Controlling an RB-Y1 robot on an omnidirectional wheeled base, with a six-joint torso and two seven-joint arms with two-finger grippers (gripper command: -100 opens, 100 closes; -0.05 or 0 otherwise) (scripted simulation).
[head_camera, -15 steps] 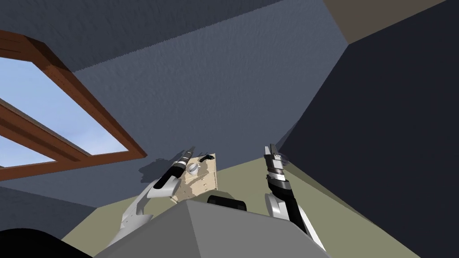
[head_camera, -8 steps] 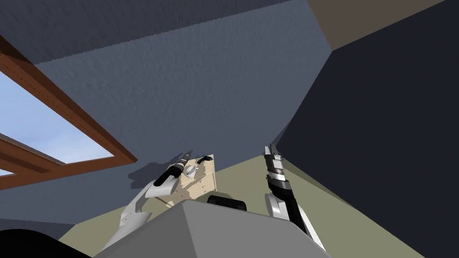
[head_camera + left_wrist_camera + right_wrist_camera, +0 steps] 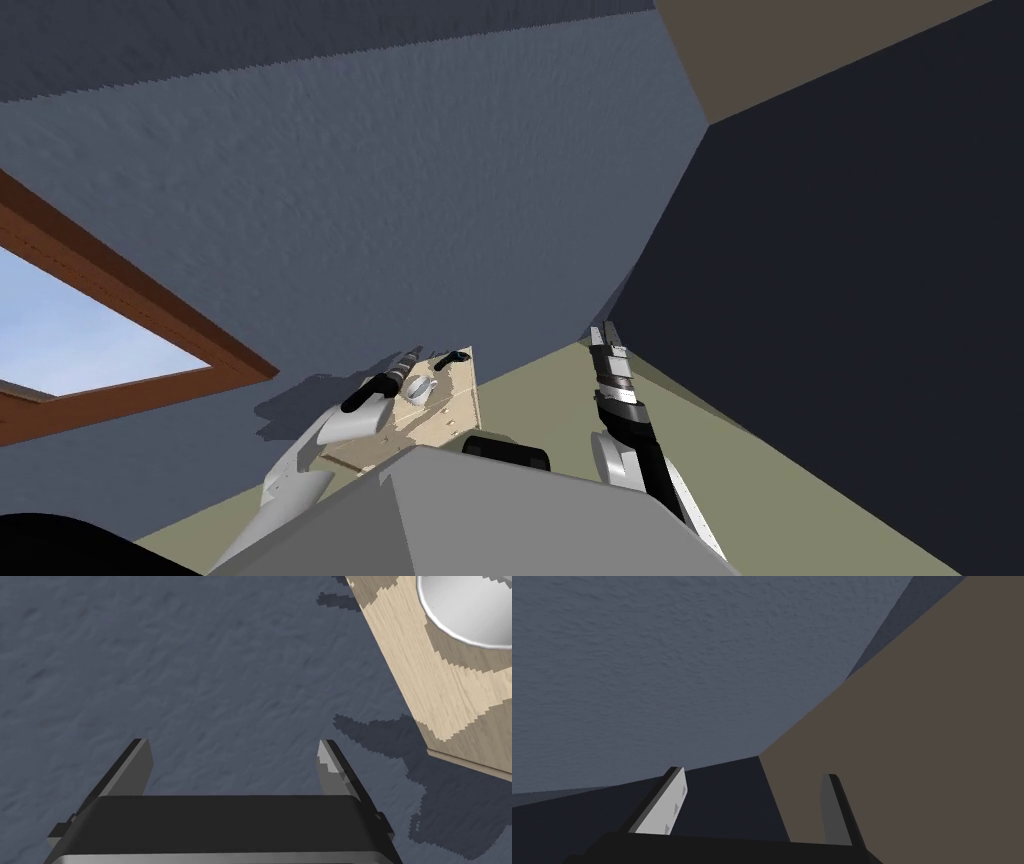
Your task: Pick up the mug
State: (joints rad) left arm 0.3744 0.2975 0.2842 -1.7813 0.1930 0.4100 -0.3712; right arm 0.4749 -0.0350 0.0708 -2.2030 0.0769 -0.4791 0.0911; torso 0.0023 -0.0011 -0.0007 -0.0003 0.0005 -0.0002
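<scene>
**A:** Where is the mug (image 3: 422, 388)?

**B:** It stands on top of a small light wooden cabinet (image 3: 450, 418) against the blue-grey wall (image 3: 420, 200). In the left wrist view its white rim (image 3: 465, 611) shows at the corner, on the pale wood (image 3: 425, 676).

**A:** Is it between the left jaws?

**B:** No. The left jaws are spread apart with nothing between them. They point at the wall just beside the cabinet, and the mug lies off to the side, beyond one finger (image 3: 330, 761). In the head view that arm reaches along the cabinet's left edge, with the mug close on its right.

**A:** Anything else on the cabinet?

**B:** A small dark thing (image 3: 455, 354) lies near the far corner of the top, apart from the mug. I cannot tell what it is.

**A:** And the right jaws?

**B:** They are released too, and hold nothing. That arm is raised on the right over the olive floor (image 3: 560, 400), well apart from the cabinet. A brown window frame (image 3: 140, 320) runs along the wall on the left.
</scene>
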